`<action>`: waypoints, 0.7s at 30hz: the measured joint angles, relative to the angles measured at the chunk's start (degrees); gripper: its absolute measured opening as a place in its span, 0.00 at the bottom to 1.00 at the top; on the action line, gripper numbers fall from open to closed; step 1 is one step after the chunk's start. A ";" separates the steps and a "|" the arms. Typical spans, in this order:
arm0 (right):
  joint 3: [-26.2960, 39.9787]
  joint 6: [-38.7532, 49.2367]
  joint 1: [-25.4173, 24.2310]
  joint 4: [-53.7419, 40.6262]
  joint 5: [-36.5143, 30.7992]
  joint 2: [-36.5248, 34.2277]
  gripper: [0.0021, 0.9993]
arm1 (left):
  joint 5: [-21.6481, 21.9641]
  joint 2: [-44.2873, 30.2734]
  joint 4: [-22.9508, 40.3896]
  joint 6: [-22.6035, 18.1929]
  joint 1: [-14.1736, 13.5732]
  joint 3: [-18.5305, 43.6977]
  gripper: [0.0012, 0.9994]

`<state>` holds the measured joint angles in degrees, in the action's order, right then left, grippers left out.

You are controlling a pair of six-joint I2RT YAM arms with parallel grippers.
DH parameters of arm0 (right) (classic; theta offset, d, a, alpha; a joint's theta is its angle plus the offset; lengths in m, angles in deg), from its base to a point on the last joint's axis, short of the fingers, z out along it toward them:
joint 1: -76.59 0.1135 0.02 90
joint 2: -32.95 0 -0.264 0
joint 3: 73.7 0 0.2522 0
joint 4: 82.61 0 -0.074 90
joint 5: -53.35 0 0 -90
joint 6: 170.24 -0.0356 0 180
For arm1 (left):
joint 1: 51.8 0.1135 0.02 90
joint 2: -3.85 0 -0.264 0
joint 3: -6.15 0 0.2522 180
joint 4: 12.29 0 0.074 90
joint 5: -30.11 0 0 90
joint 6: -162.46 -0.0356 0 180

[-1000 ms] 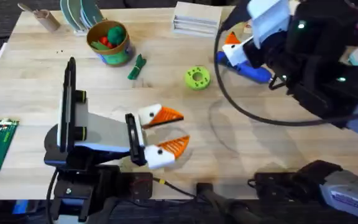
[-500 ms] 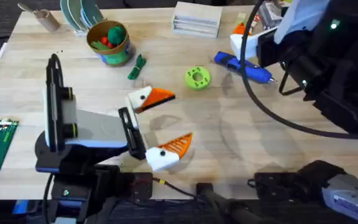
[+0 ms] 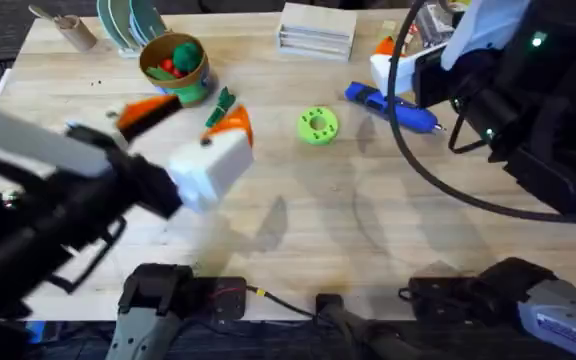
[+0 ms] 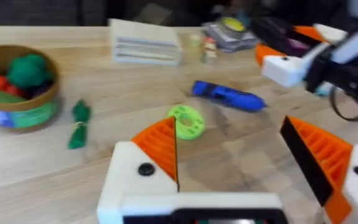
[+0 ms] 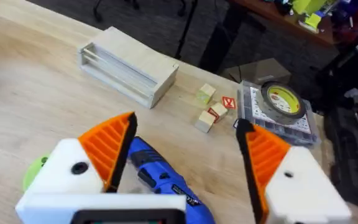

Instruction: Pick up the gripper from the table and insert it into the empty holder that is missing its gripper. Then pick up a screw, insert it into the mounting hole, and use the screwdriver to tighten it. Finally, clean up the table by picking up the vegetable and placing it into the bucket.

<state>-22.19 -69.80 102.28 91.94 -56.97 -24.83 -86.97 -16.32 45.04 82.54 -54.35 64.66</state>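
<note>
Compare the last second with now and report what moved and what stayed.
The left gripper rose from low near its base and swung toward the small dark-green toy vegetable, open, holding nothing. The right gripper stayed open above the bright-blue powered screwdriver. Vegetable, screwdriver and yellow-rimmed bucket unmoved.

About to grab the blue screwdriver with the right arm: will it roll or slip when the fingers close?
The screwdriver lies flat on bare wood, its body rounded, so it may roll if nudged sideways. It looks rigid and chunky, probably heavy for its size. The right gripper is open, held up above and beyond it.
</note>
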 joint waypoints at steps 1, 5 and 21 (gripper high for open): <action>0.00 0.00 0.00 0.00 0.00 0.00 0.99 | 1.87 -2.88 1.17 -1.08 0.00 2.65 0.99; 0.00 0.00 0.00 0.00 0.00 0.01 0.99 | 6.12 -12.67 1.26 -5.26 0.00 8.65 0.99; 0.00 -0.17 0.00 0.00 0.00 0.00 0.99 | 14.23 -39.48 0.58 -8.41 0.00 9.60 1.00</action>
<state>-22.19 -69.98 102.28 91.94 -56.97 -24.83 -72.74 -55.80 45.62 74.13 -54.35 74.26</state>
